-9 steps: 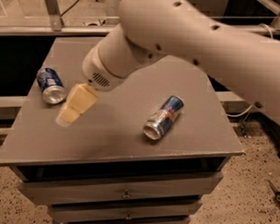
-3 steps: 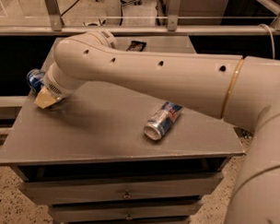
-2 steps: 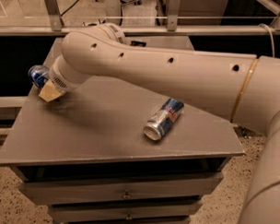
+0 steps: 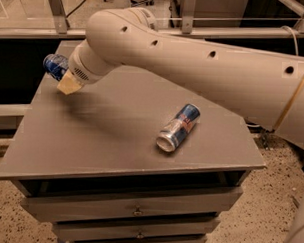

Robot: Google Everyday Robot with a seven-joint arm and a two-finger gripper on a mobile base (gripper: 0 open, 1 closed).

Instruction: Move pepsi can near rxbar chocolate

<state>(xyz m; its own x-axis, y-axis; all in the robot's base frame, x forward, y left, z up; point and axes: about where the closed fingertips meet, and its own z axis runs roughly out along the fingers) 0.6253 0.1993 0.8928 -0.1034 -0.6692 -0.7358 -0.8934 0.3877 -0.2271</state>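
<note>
The pepsi can (image 4: 53, 65), dark blue with white markings, is at the table's back left, partly hidden behind my gripper (image 4: 64, 78). The gripper is shut on the can and holds it a little above the grey table top (image 4: 91, 141); one pale yellow finger (image 4: 69, 83) shows in front of the can. My thick white arm (image 4: 194, 60) stretches from the right across the back of the table. The rxbar chocolate is not in view; the arm hides the back of the table.
A slimmer blue-and-silver can with red marks (image 4: 179, 127) lies on its side right of the table's middle. The table is a grey cabinet with drawers (image 4: 134, 210) below its front edge. A railing and a dark gap run behind it.
The gripper moved from close beside the pepsi can at the back left to the can and closed on it. Since then the can has risen and shifted a little to the right.
</note>
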